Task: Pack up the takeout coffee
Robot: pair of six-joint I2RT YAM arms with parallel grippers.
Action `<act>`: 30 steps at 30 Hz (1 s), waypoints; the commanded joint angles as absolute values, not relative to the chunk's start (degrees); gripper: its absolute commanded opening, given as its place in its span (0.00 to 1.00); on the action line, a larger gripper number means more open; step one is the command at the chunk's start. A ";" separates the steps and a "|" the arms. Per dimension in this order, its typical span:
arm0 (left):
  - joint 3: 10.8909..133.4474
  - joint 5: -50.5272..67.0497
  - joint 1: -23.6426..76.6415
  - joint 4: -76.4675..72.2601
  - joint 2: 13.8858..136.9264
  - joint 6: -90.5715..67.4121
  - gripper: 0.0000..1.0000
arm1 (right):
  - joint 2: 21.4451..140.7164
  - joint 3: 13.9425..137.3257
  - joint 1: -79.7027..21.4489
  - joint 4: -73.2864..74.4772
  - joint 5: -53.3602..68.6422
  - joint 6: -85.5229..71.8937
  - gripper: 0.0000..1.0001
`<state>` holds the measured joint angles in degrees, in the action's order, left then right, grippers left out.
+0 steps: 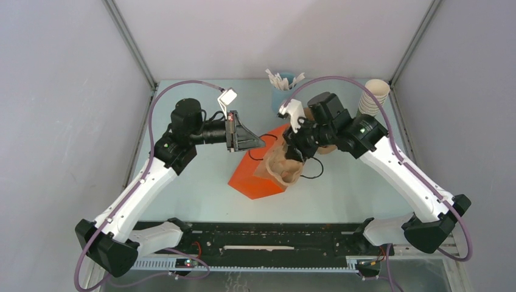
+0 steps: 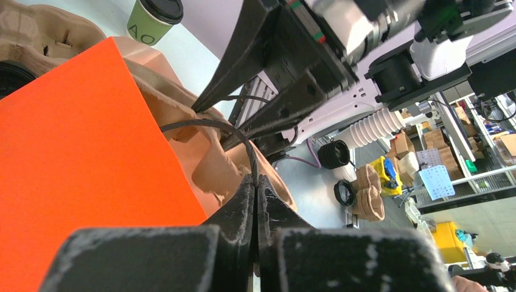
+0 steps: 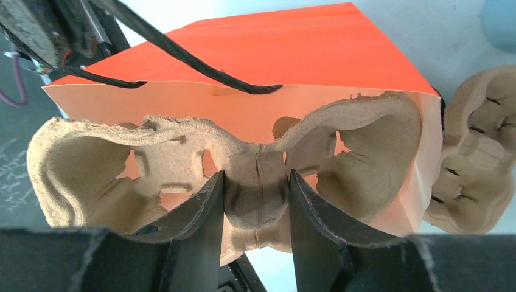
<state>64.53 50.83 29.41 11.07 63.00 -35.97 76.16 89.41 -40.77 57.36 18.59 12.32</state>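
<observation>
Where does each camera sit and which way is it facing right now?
Top external: above and behind the robot, looking down at the table; both arms show, orange bag mid-table.
Left wrist: looking along the left claw, shut on the bag's cord handle, toward the right arm; coffee cup beyond.
Right wrist: looking along the right claw, clamped on the carrier at the bag mouth.
Shared: all three show the bag and carrier.

You'll find the bag [image 1: 252, 176] mouth blocked: carrier [image 3: 243, 158] sits across it, right gripper [image 3: 255, 185] clamped on its middle ridge. Cord [image 3: 201, 66] loops over the top, pinched by left gripper [image 2: 254, 182]. Second carrier [image 3: 474, 152] crowds just beside. Bare table [image 1: 328, 201] on the near side gives room.
</observation>
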 commanded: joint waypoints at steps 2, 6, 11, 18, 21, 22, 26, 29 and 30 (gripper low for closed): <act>68.23 52.13 29.71 9.48 62.57 -35.59 0.00 | 76.48 89.98 -45.87 54.94 6.64 13.47 0.33; 67.92 52.13 29.71 9.30 62.59 -35.68 0.00 | 76.75 90.07 -48.68 54.26 2.09 15.02 0.33; 67.90 52.21 29.71 8.98 62.69 -36.03 0.00 | 77.94 91.25 -49.99 54.58 -3.70 16.43 0.33; 67.55 52.45 29.71 8.97 62.66 -35.90 0.00 | 78.47 91.65 -51.31 55.32 -9.75 14.71 0.32; 67.35 52.31 29.71 8.96 62.77 -35.77 0.00 | 77.38 91.15 -50.60 54.75 -6.24 14.20 0.32; 67.33 52.30 29.71 8.95 62.91 -35.77 0.00 | 76.92 91.40 -50.27 54.69 -4.69 13.63 0.32; 67.25 52.21 29.71 9.03 62.69 -35.77 0.00 | 72.64 88.20 -50.22 50.86 -4.62 12.53 0.31; 67.33 52.09 29.71 9.03 62.67 -35.82 0.00 | 70.36 86.73 -50.45 48.50 -5.70 11.79 0.31; 67.36 51.77 29.71 9.16 62.71 -35.78 0.00 | 70.32 87.12 -50.56 48.58 -5.34 11.48 0.31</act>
<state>64.53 50.87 29.41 11.03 63.00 -36.01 74.35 87.05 -50.28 53.25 -4.91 13.26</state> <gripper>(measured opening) 0.012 0.466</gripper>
